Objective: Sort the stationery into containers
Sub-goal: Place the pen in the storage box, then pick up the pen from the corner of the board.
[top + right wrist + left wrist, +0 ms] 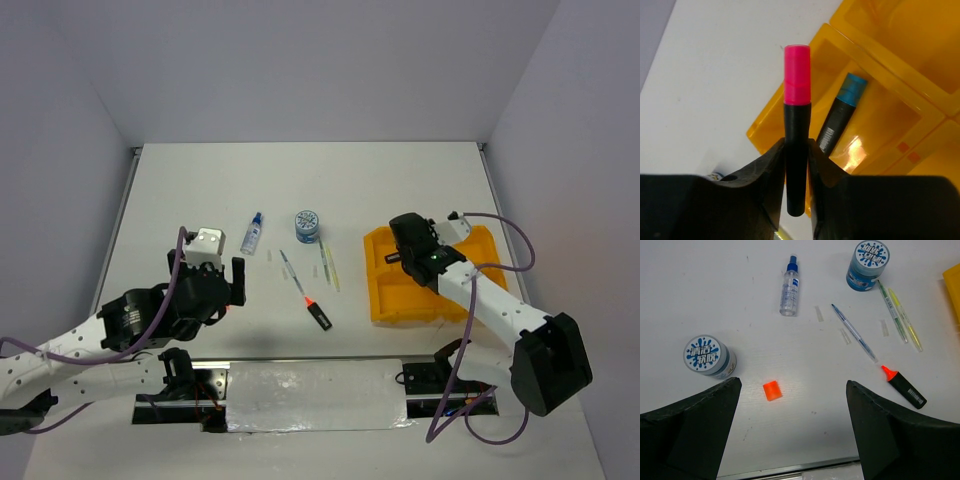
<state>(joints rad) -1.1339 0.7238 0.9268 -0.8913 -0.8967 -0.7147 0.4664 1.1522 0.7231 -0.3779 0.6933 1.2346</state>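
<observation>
Pink highlighter (796, 130) stood pinched upright between the right gripper's (796, 150) jaws. Its cap hung over the rim of the tray (890, 71), where the nearest compartment held one blue-capped highlighter (840, 117) lying flat with bare floor beside it. Across on the table (700, 285), the left gripper (793, 384) hovered spread wide and empty over an orange cube (772, 390), a pot (707, 356) near one finger, Chinese characters on its blue splash lid, same as the second pot (867, 257). Bottle (790, 286), pen (855, 333), two thin pens (892, 310) and orange highlighter (902, 385) lay loosely spaced, clear white surface around most of them.
</observation>
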